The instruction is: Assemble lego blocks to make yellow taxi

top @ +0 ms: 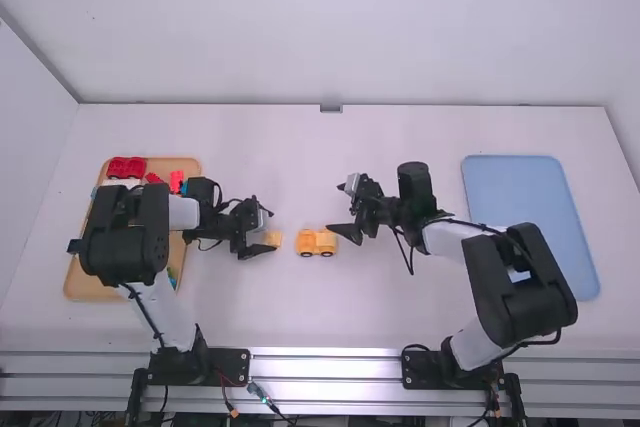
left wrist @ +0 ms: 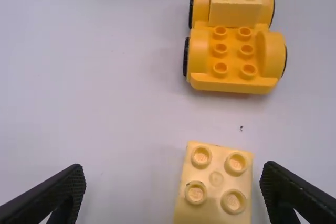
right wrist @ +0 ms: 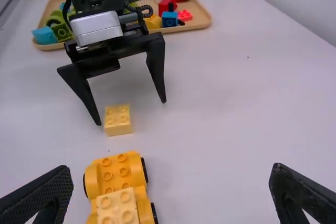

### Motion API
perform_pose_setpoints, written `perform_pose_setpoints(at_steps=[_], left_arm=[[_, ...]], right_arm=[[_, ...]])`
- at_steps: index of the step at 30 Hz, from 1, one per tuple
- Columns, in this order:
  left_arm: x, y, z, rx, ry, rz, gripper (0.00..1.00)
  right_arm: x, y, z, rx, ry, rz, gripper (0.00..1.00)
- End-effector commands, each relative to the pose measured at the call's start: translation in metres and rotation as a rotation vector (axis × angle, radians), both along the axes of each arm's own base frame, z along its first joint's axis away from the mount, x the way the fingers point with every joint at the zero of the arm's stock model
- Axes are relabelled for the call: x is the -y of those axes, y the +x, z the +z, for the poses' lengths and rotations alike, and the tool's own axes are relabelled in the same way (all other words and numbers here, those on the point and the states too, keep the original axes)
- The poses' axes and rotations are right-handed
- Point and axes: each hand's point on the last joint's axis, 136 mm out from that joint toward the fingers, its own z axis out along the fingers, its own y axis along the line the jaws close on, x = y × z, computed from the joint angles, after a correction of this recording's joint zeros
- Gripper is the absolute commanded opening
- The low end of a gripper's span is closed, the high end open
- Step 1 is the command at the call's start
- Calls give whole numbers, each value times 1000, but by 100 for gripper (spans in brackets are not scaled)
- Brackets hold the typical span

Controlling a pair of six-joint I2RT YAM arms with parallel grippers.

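- Nearest, the left gripper is poising over the tabletop left of the high view's middle, its jaws standing wide and holding nothing.
- Between them, a loose yellow block is lying studs up, just beside one finger and well apart from the other.
- Beyond it, the wheeled yellow base is sitting upright near the high view's centre, carrying a pale yellow block at one end.
- Beside that base, the right gripper is hanging, its jaws also standing wide and empty.
- The step in hand is looking like picking up the loose block; the taxi is seeming part-built.
- The next move is calling for centring the left jaws on the block, closing squarely, then lifting it to the base; closing off-centre is risking a shove or twist.
- Farther off, spare blocks are lying in the wooden tray, left of the frame.
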Motion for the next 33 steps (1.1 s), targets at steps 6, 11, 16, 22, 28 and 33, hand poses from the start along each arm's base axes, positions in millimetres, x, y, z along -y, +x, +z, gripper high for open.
perform_pose_setpoints(at_steps=[6,11,16,22,28,33], left_arm=[[4,-10,-9,-27,-1,-42,77],[10,-12,-14,-26,4,-64,68],[14,-12,-17,-10,14,-78,57],[8,-12,-23,-23,63,-71,52],[3,-10,-25,-66,105,-67,63],[0,-9,-23,-85,128,-80,57]], right_arm=[[-2,-4,-1,-15,15,23,99],[-2,-4,0,-5,18,26,99],[-2,-3,1,-7,19,25,99],[-2,-3,1,-10,18,25,99],[-2,-3,1,-11,18,24,99],[-2,-3,1,-11,17,25,99]])
